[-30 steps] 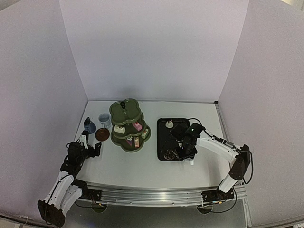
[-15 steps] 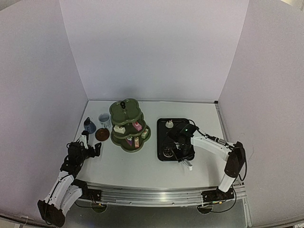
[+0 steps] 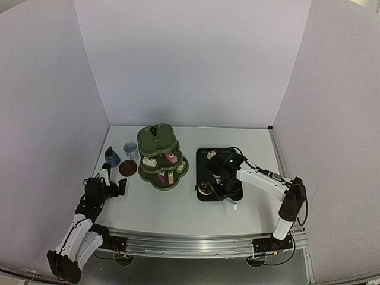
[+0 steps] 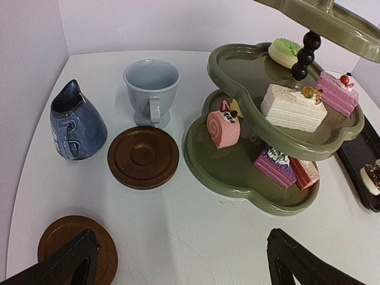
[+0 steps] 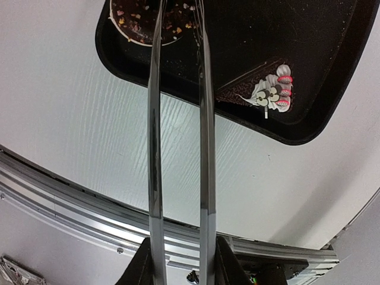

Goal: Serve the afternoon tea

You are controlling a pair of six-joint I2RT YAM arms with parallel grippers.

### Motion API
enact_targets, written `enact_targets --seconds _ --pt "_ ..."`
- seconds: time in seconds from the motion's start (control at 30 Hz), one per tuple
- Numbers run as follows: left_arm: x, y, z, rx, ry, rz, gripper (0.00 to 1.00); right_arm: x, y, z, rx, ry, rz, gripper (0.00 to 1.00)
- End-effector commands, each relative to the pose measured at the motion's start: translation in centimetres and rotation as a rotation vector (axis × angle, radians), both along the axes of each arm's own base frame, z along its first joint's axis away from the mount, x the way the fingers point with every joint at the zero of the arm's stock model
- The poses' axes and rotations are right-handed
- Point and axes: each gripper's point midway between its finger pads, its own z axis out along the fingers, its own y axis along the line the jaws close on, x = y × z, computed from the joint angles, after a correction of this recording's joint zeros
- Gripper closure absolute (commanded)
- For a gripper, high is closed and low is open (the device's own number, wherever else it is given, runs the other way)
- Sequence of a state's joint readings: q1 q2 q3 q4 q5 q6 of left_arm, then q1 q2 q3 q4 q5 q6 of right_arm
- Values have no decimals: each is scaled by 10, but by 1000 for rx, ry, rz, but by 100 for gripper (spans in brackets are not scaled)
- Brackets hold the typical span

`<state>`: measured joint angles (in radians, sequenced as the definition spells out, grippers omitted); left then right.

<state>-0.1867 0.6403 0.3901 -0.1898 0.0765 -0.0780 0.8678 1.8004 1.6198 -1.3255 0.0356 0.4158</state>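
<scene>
The olive-green three-tier stand (image 3: 158, 157) (image 4: 255, 178) carries small cakes: a pink roll (image 4: 223, 127), a white slice (image 4: 294, 107), a pink slice (image 4: 336, 92) and a green one (image 4: 285, 50). Left of it stand the pale cup (image 4: 151, 89), the dark-blue jug (image 4: 74, 122) and two brown saucers (image 4: 143, 157) (image 4: 74, 246). My left gripper (image 4: 181, 249) (image 3: 110, 185) is open above bare table. My right gripper (image 5: 181, 261) (image 3: 225, 187) is shut on tongs (image 5: 206, 119), whose arms reach over a chocolate ring cake (image 5: 148, 24) (image 3: 206, 189). Their tips are out of view.
The black tray (image 5: 320, 71) (image 3: 234, 155) also holds a chocolate wedge topped with cream (image 5: 261, 89) and a small pale cake (image 3: 211, 155) at its far end. The metal rail (image 5: 89, 208) runs along the table's near edge. White walls enclose the table.
My right arm has swung left over the tray toward its near-left corner, bringing the tongs to the chocolate ring cake. The left arm has not moved.
</scene>
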Motion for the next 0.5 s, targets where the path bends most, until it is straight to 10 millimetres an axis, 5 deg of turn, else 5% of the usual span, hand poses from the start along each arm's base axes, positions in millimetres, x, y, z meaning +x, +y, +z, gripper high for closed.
enact_targets --seconds 0.0,0.3,0.47 --pt "3 1 9 -4 -40 5 1 7 6 22 28 -71 16 100" --pt "3 1 8 -4 -36 5 1 13 24 60 63 -215 69 100" --pt "3 2 8 -2 -36 9 1 -5 60 80 140 -256 208 100"
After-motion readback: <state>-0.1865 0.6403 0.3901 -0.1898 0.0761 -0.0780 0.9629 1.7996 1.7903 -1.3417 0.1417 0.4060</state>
